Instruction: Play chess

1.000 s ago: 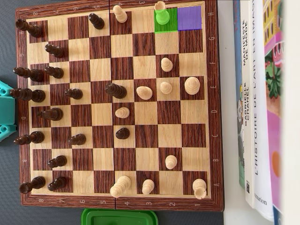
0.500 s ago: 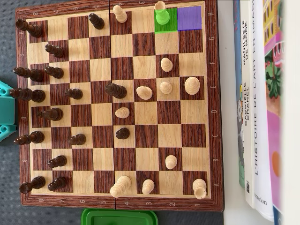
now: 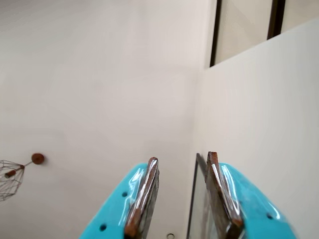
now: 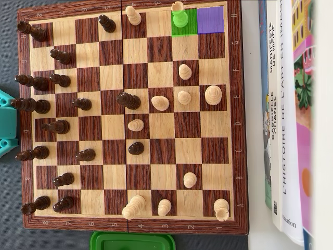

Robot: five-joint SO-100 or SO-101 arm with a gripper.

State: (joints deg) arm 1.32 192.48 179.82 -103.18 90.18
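Wrist view alone: empty parted hand (image 3: 182, 196)

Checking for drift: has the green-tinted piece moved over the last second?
No. In the overhead view the green-tinted piece sits on the same green square, beside the purple square.

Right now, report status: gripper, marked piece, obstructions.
Gripper open, empty, aimed at the wall, off the board. Light piece upright on green square; purple square beside it bare. Nothing between them.
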